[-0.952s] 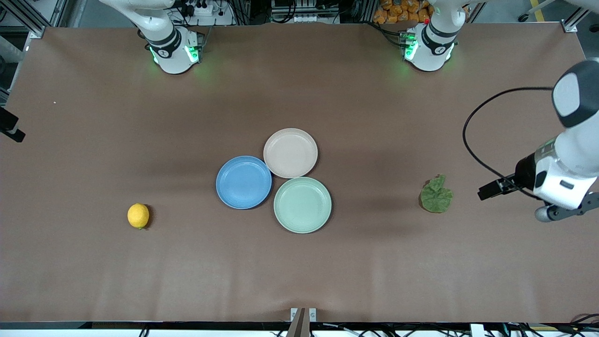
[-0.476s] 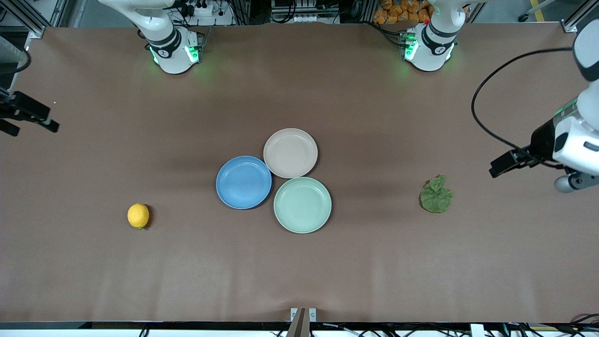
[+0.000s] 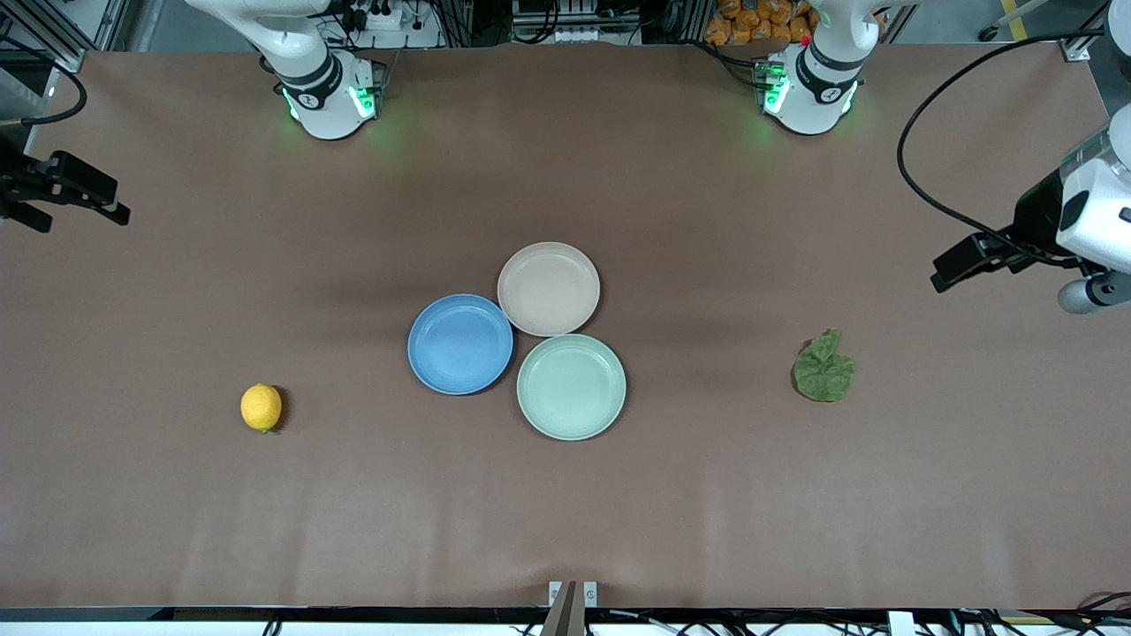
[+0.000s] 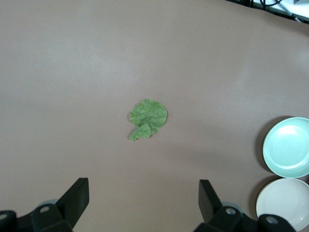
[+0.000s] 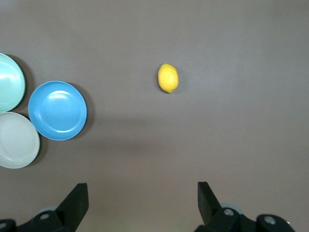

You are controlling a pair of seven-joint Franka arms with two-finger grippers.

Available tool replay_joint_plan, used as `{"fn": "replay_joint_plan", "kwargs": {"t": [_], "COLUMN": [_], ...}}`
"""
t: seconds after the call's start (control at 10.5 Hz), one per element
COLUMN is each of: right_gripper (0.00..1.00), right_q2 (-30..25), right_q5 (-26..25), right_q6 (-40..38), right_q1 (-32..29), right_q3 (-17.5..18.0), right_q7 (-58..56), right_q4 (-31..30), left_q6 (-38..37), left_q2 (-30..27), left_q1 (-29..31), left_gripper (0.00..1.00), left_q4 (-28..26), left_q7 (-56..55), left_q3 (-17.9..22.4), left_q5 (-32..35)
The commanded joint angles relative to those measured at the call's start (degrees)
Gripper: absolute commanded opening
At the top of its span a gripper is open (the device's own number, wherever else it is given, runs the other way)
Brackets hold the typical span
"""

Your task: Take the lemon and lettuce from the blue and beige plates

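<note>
Beige plate touches blue plate (image 3: 460, 344) and mint-green plate mid-table, all bare; yellow lemon (image 3: 261, 407) on table toward right arm's end; crinkled lettuce (image 3: 823, 368) toward left arm's end; left gripper (image 4: 144, 203) and right gripper (image 5: 143, 205) wide open, empty, raised over table ends.

The lemon (image 3: 261, 407) – small, oval, yellow-orange with a tiny green tip – lies bare on the brown tabletop (image 3: 565, 512) toward the right arm's end, well apart from the plates and a little nearer the front camera than they are. The lettuce (image 3: 823, 368) – one crinkled dark green leaf with a short stem – lies flat on the tabletop toward the left arm's end, also off the plates. The blue plate (image 3: 460, 344) and the beige plate (image 3: 548, 289) sit mid-tabletop with rims touching, both bare, the beige one farther from the front camera.
</note>
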Motion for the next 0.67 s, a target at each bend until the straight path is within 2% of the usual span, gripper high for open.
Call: {"fn": "replay_joint_plan", "kwargs": {"t": [0.0, 0.29, 0.57], "right_gripper": [1.00, 1.00, 1.00], "right_q2": [-1.7, -1.5, -1.0], "right_q5": [-1.6, -1.7, -1.7], "right_q6": [0.2, 0.3, 0.5], "right_q1": [0.1, 0.5, 0.4], "right_q3": [0.1, 0.0, 0.0], "right_q7": [0.9, 0.1, 0.2], "right_q4": [-2.0, -2.4, -2.4], "left_q6": [-1.7, -1.8, -1.8], "left_q2": [-1.8, -1.9, -1.8], "left_q1": [0.5, 0.6, 0.9], "left_gripper": [1.00, 1.00, 1.00], "left_q4": [-1.0, -1.0, -1.0], "left_q7": [0.6, 6.0, 6.6], "left_q3": [-1.9, -2.1, -1.9], "left_q5": [-0.9, -1.0, -1.0]}}
